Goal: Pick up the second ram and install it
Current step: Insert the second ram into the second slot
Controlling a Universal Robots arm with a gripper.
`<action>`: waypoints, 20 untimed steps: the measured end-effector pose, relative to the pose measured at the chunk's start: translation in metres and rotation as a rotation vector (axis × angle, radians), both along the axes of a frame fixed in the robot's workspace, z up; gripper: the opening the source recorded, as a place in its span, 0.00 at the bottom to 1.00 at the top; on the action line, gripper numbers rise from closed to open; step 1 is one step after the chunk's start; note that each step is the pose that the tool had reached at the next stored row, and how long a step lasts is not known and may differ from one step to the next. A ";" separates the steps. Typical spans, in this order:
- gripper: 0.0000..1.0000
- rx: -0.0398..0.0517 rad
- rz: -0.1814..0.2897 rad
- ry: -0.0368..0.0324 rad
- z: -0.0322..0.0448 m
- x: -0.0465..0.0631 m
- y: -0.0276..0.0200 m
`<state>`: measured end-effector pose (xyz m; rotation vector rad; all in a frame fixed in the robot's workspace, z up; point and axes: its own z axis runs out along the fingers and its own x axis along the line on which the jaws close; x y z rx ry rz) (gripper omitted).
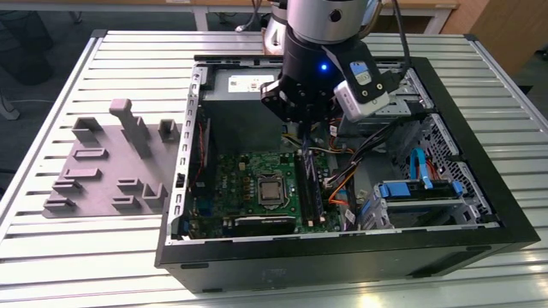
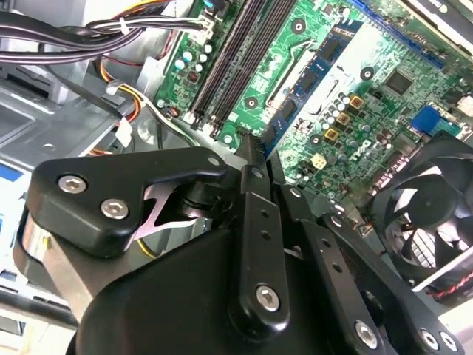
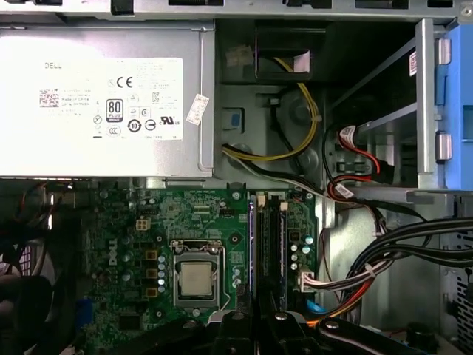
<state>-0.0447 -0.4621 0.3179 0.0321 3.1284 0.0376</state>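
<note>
My gripper hangs inside the open computer case, above the far end of the black memory slots. Its two black fingers are closed on something thin, most likely a memory stick. In the first wrist view a long dark stick with a row of chips, a ram, stands in the slots just beyond my fingertips. I cannot tell whether this is the second ram or how deep it sits. The same slots run across the green motherboard in the second wrist view.
The processor socket lies beside the slots. Cable bundles and a blue drive cage crowd the exterior view's right side. The power supply sits behind the board. A grey fixture plate lies outside the case, and a fan is near.
</note>
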 end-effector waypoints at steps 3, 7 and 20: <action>0.14 0.0000 -0.001 0.0055 -0.0038 0.000 0.0000; 0.14 -0.0003 -0.002 0.0059 -0.0039 0.000 -0.0001; 0.14 0.0007 -0.002 0.0066 -0.0077 -0.001 -0.0001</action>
